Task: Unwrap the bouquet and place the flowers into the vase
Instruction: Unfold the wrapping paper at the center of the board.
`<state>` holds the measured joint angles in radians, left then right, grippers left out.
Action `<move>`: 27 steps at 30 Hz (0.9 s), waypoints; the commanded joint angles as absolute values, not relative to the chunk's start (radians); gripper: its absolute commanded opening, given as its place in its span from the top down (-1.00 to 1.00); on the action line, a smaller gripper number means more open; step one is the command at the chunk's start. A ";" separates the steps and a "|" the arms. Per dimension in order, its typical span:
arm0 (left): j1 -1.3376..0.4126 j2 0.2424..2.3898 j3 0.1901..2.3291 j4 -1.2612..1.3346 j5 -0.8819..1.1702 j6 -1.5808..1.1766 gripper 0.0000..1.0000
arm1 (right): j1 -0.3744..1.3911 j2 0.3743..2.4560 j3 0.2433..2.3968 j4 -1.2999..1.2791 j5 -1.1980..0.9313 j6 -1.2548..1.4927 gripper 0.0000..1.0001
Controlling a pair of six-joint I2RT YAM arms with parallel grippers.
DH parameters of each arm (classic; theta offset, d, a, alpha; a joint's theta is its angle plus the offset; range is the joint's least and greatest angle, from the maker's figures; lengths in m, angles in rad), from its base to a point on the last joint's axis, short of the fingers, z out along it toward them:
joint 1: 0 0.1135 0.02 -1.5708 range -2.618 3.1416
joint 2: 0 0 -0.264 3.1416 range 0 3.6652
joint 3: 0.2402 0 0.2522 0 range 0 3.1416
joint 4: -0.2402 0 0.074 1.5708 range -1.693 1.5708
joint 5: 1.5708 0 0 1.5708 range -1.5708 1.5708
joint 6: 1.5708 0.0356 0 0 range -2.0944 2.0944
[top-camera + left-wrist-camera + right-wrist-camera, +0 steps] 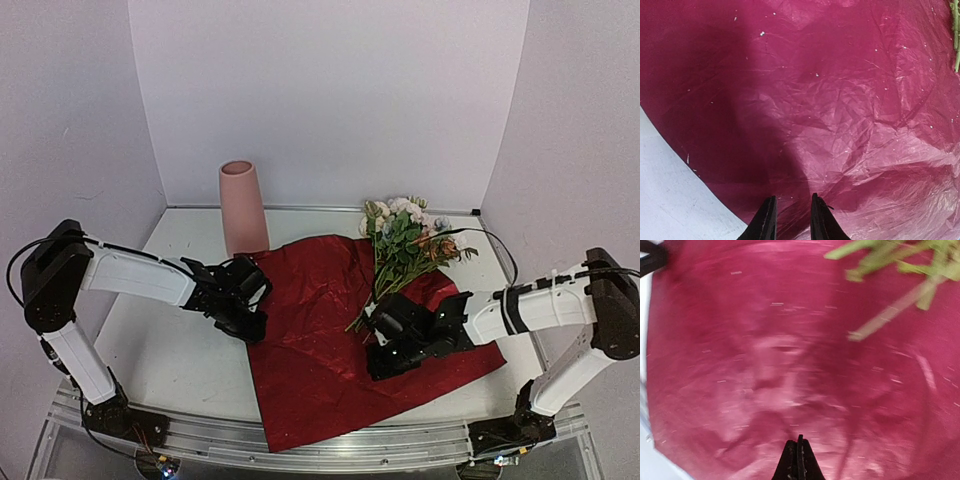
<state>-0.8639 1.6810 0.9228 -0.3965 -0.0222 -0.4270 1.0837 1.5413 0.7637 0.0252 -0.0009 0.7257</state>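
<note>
The dark red wrapping paper (320, 360) lies spread flat on the table, and it fills the left wrist view (840, 100) and the right wrist view (765, 365). The flowers (405, 235) rest on its far right part, heads toward the back wall, with green stems (890, 315) pointing toward the front. A salmon-pink vase (243, 208) stands upright at the back left. My left gripper (256, 326) (792, 217) hovers over the paper's left edge, narrowly open with nothing between its fingers. My right gripper (376, 335) (799, 457) is shut and empty above the paper, near the stem ends.
White walls close in the back and both sides. A metal rail (300, 450) runs along the near edge, and the paper's front corner reaches it. Bare white tabletop (170, 350) shows to the left of the paper.
</note>
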 commanded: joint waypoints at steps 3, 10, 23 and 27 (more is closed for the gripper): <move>-0.862 1.643 0.919 -0.363 -0.116 -0.458 0.50 | 1.037 1.486 0.695 -0.144 0.144 0.803 1.00; -0.862 1.607 1.003 -0.368 -0.188 -0.443 0.50 | 0.967 1.344 0.655 -0.174 0.256 0.870 1.00; -0.855 2.023 1.583 -0.345 -0.197 -0.291 0.61 | 0.656 1.402 0.845 -0.127 0.290 0.663 1.00; -0.850 2.143 1.742 -0.345 -0.164 -0.277 0.69 | 0.577 1.427 0.878 -0.078 0.246 0.618 1.00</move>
<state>-0.8597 2.0474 1.6032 -0.3417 -0.1828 -0.3188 0.6327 1.3995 0.8266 -0.0876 0.2555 0.6934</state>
